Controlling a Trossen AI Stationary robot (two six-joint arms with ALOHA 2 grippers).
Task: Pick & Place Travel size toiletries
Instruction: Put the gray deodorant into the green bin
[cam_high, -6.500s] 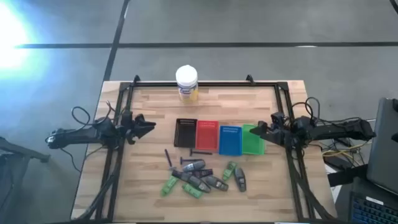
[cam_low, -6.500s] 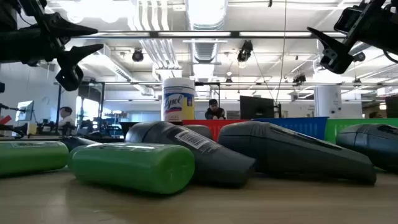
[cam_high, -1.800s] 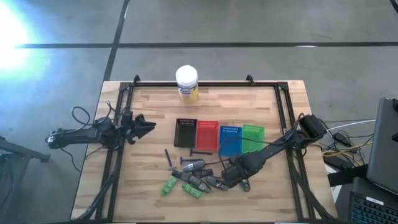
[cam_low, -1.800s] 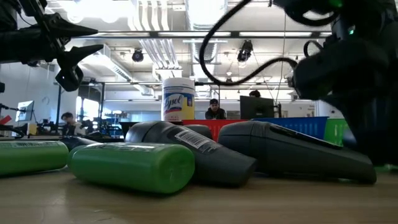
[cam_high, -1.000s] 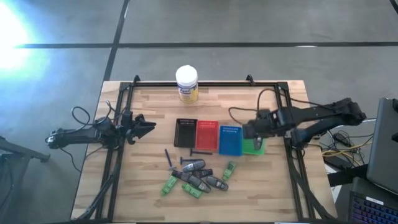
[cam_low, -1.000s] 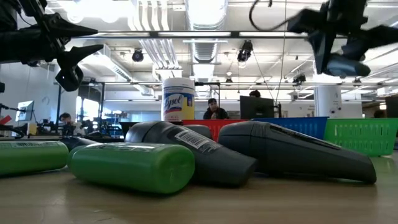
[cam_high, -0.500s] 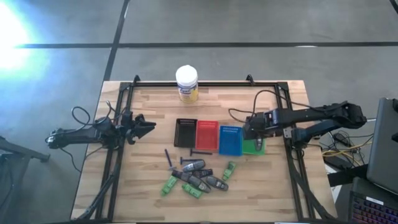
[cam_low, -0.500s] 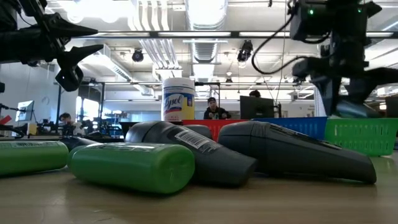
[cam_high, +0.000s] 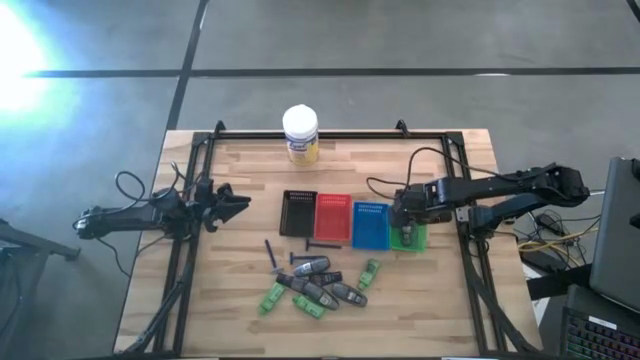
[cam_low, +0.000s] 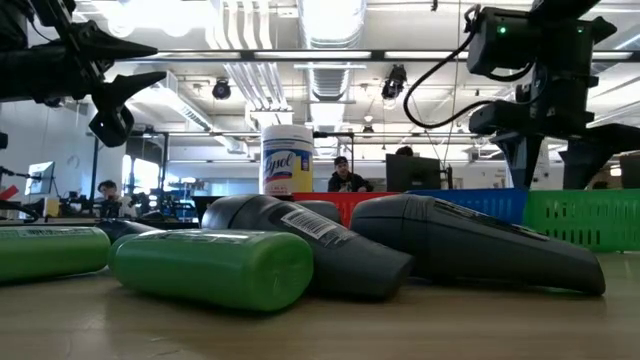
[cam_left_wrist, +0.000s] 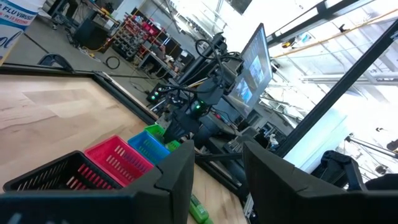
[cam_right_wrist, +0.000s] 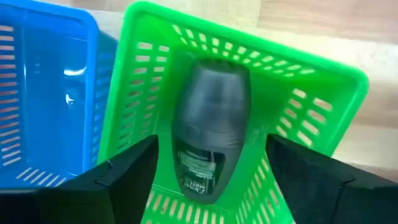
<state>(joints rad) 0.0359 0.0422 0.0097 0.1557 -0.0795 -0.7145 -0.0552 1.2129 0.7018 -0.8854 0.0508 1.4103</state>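
We see a grey mini bottle lying inside the green tray, its rounded end toward the tray's far wall and its label end toward the camera on the right wrist. The right pincer hangs directly above it: its two dark fingers stand spread to either side of the bottle, apart from it, so that the pincer is wide open and holds nothing. In the high view we place the right pincer over the green tray, which is the rightmost of four trays set in a row; beside it come the blue tray, the red tray and the black tray. Nearer the front edge of the desk we find the remaining toiletries in a loose cluster: green tubes, grey bottles and thin dark sticks, several touching one another, with one green tube a little apart on the right. In the low view a green tube and a grey bottle lie in the foreground. A white-capped yellow jar stands at the far edge of the desk. The left pincer waits at the left side of the desk, well apart from the trays, its fingers parted and empty.
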